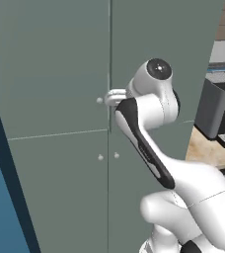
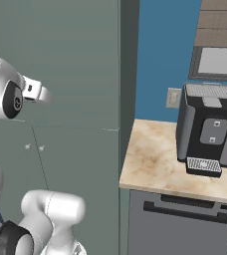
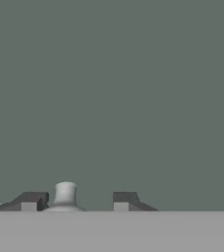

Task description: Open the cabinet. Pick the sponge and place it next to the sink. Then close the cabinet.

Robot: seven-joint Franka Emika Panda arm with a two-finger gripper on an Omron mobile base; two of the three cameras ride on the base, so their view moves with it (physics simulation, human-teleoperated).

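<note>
Grey-green cabinet [image 1: 55,74] doors are standing tall before me, one slightly ajar, blue wall [image 2: 160,55] and a marble table [image 2: 155,164] with a coffee machine [image 2: 210,129] alongside. My gripper [image 3: 78,199] is sitting narrowly parted around a pale knob [image 3: 65,193], which is pointing out at me.

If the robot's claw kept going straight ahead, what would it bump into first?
Probably the cabinet door. The claw points right at its flat grey-green front, with a small pale knob between its fingertips, closer to one side. How near the door is can't be judged exactly.
</note>
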